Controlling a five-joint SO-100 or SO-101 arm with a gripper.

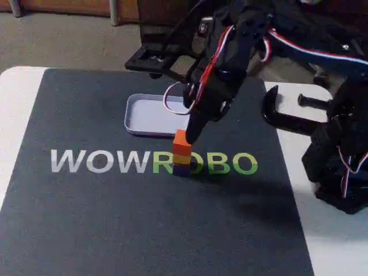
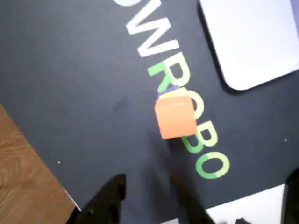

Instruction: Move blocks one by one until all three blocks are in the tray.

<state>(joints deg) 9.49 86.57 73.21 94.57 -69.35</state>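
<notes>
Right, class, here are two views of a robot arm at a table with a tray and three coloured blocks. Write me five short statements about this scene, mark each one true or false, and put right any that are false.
1. The three blocks stand in one stack, with the orange block on top. True.
2. The purple block is at the bottom of the stack, under the yellow block. True.
3. The stack stands inside the tray. False: it stands on the dark mat, on the printed letters, in front of the tray.
4. The tray already holds one block. False: it holds no block.
5. In the fixed view the gripper is close by the orange block. True.
</notes>
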